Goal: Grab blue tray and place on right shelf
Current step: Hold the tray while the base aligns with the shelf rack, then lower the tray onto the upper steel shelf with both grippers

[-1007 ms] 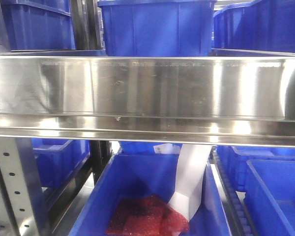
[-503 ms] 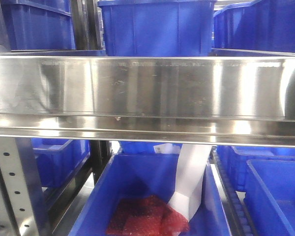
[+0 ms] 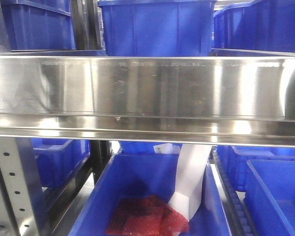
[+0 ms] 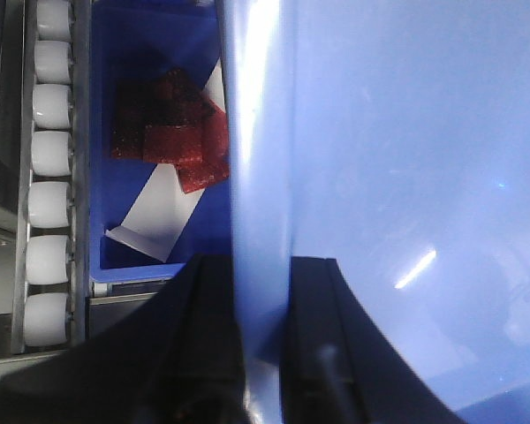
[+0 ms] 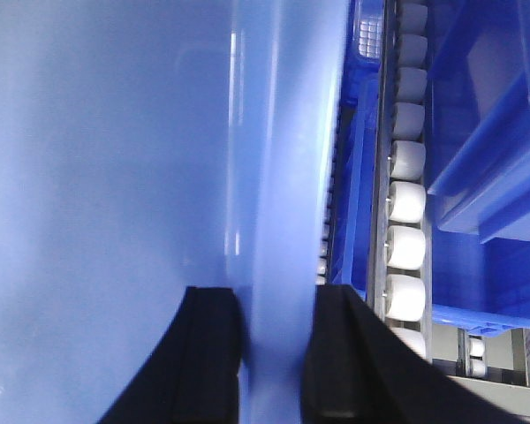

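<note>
Grab: I judge this done, since both arms have the blue tray by its rim.
Left gripper: I see its jaws nearly closed, pinching the tray's flared edge between the two dark fingers.
Right gripper: the same on the opposite edge, its jaws narrowed onto the rim with the wall running up between them.
Tray position: it is held between my two arms. Beyond its edge the left wrist view shows a deep blue bin with red packets, and both wrist views show white rollers.
Right shelf: its steel front lip fills my front view, and no tray shows on it or in front of it.
Left to do: I judge the carry and set-down are still ahead, then letting go.
Change from earlier: I find none in the front view, where shelf, bins and the white sheet sit exactly as they did a second ago.
</note>
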`<state>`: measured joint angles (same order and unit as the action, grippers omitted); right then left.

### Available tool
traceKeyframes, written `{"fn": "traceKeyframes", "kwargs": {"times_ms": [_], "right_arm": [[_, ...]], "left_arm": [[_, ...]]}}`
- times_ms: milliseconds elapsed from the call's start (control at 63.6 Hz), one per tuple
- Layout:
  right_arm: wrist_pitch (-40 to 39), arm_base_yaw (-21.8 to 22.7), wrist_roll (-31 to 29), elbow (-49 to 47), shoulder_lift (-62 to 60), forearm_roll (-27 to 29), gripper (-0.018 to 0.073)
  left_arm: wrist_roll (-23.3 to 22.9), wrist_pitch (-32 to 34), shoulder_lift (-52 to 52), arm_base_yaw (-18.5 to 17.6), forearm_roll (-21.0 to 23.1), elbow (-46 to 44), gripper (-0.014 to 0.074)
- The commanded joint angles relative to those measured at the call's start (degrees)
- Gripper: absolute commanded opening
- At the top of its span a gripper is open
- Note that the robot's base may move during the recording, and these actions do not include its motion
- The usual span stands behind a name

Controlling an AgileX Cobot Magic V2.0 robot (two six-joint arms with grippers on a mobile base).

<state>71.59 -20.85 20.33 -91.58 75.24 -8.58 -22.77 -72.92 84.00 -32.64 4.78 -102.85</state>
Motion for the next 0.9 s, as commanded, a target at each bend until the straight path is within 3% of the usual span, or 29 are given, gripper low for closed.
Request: {"fn": "traceKeyframes", "kwargs": {"times_ms": [0,236,440,739,881], "right_arm": [[-3.93,-0.34,-1.93,-1.77,-1.52,2.90,0.0058],[-6.47,-0.34,-4.37,-1.77,-1.52,3.65,0.0058],[-11.05,-0.34,-4.47,-1.84,-0.08,6.36,0.0058],[-13.13,-0.34,-4.52,-1.84,8.49,6.36,0.0058],[-13.37,-0.28,-4.52,-1.84,13.63,6.36,0.0058]], "left_arm": [[-0.10,-1.86,-1.85,-0.82,5.87,-1.57,-0.0048],[1.05,1.96,-1.26,-0.03,5.50,-1.57,-0.0048],[2.62,3.24,2.22,2.86,4.68,-1.57,-0.0048],[4.04,9.42,8.00,7.77,3.81,-1.57,-0.0048],[4.04,12.31,10.57,7.88,3.11,-1.57,-0.0048]]}}
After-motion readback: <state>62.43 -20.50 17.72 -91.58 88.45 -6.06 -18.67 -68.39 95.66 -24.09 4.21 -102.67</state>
